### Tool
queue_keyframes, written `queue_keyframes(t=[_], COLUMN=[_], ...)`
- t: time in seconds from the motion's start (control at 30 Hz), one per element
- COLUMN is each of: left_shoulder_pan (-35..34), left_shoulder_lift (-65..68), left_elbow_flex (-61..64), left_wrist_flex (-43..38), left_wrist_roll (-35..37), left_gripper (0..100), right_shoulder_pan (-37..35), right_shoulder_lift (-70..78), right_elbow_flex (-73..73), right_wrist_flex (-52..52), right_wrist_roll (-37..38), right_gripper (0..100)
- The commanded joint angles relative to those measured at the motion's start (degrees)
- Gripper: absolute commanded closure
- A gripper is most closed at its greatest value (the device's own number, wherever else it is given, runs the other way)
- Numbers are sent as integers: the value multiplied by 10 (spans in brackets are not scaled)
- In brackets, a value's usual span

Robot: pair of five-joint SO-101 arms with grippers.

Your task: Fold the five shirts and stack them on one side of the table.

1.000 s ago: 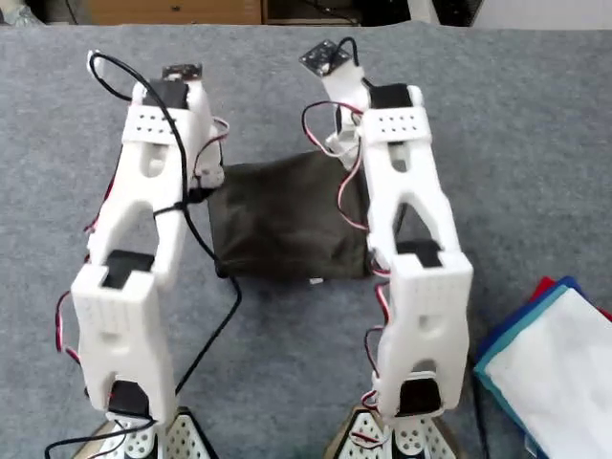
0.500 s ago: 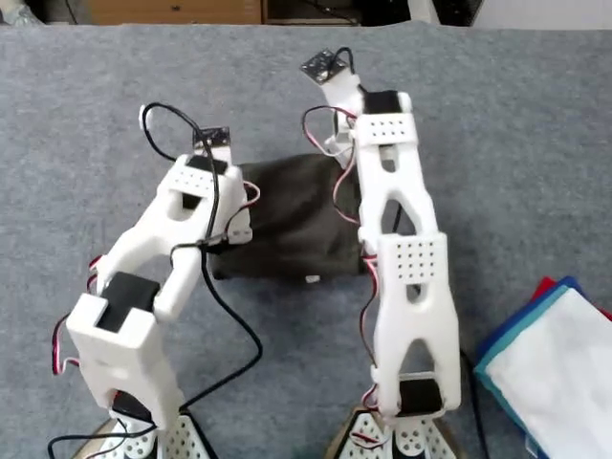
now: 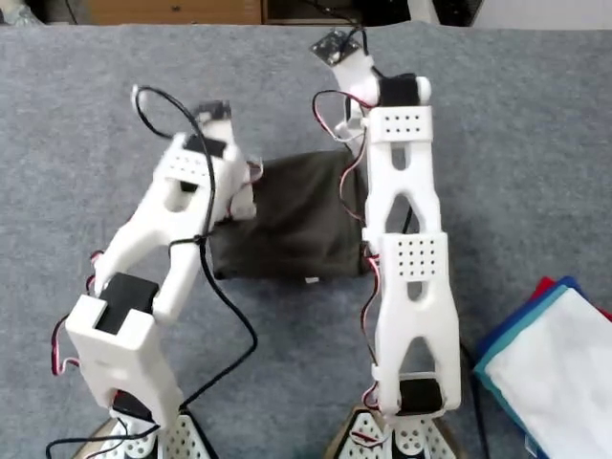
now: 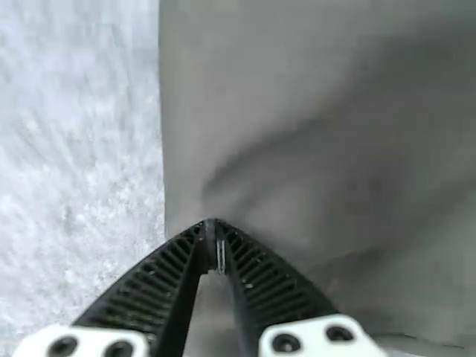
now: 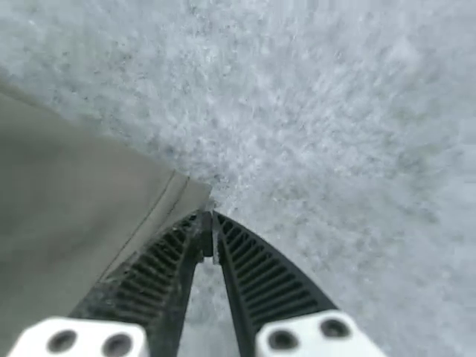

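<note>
A dark olive shirt lies folded into a rectangle on the grey table, between the two arms. My left gripper is shut, its tips pressed on the shirt just inside its left edge, where a crease runs off from them. In the high view the left gripper sits over that edge. My right gripper is shut too, its tips at the far right corner of the shirt. From above, the right gripper lies mostly under its arm.
A stack of folded shirts, white on top with teal, blue and red edges below, sits at the near right corner. Black cables hang from both arms. Bare grey table stretches beyond the shirt.
The left arm has swung in from the far left and come down over the shirt's left edge. The right arm has stretched a little farther away. The shirt has kept its shape.
</note>
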Motion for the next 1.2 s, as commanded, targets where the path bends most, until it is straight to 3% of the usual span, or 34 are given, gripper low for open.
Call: queue_keyframes(t=[0.0, 0.3, 0.67, 0.97, 1.17], left_shoulder_pan=[-34, -52, -81, -77, -67], left_shoulder_lift=[-7, 121, 159, 196, 198], left_elbow_flex=[-125, -177, -236, -255, -258], left_wrist_flex=[3, -111, -69, -61, -35], left_wrist_roll=[3, 4, 2, 1, 2], left_gripper=[980, 980, 980, 980, 980], right_shoulder_pan=[-3, -8, -20, -41, -44], right_shoulder_lift=[-13, -121, -378, -582, -651], right_elbow_flex=[-103, 100, 516, 873, 1026], right_wrist_flex=[59, 58, 47, -113, -185], right_wrist_roll=[1, -52, -51, -65, -87], right_gripper=[993, 994, 994, 994, 993])
